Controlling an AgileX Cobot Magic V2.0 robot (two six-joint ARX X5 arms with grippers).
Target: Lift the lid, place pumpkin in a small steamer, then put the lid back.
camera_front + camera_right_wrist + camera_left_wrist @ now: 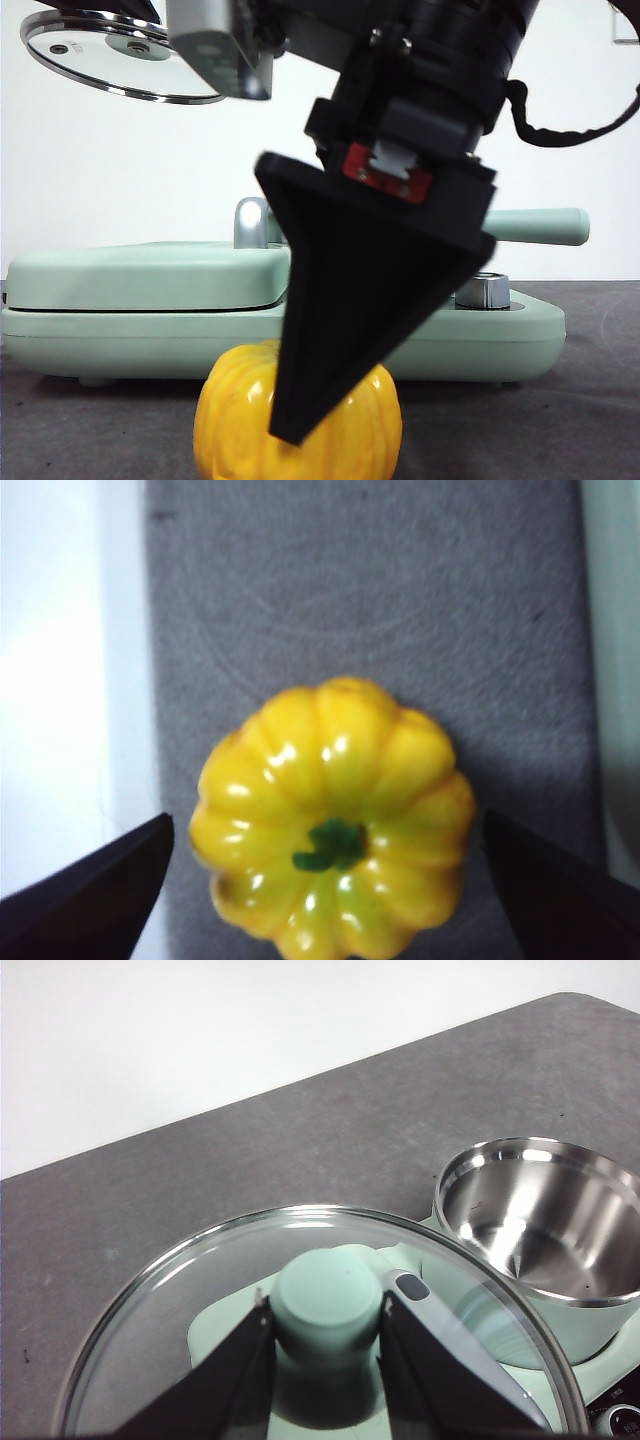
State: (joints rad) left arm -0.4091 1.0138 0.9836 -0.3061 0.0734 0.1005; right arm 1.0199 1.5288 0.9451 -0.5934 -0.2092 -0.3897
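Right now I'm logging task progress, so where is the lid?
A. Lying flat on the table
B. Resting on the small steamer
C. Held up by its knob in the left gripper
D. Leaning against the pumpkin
C: the left gripper clamps the lid by its knob, and the small steamer stands open.

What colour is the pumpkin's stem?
Dark green, on the glossy yellow pumpkin; clearest in the right wrist view.

Plain white wall point(120, 170) behind, evenly lit, no windows seen. Dark grey tabletop point(250, 1150), matte and faintly mottled, its far edge straight against the white. Lighting bright, diffuse, soft shadows only.
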